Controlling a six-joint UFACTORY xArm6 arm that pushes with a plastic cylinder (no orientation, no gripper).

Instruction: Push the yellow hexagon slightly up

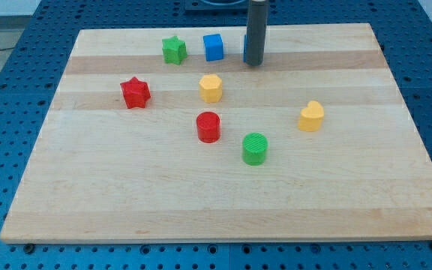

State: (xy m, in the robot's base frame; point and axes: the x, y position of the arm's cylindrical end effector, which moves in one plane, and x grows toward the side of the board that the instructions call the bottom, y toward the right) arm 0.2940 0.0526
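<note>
The yellow hexagon (211, 88) sits on the wooden board (126, 202), a little above the board's middle. My tip (254, 64) rests on the board near the view's top, up and to the right of the yellow hexagon, clearly apart from it. A blue block (246, 46) is mostly hidden behind the rod.
A green star (174, 50) and a blue cube (213, 46) stand near the top edge, left of the rod. A red star (135, 92) is left of the hexagon. A red cylinder (208, 127), a green cylinder (255, 148) and a yellow heart-like block (311, 116) lie lower.
</note>
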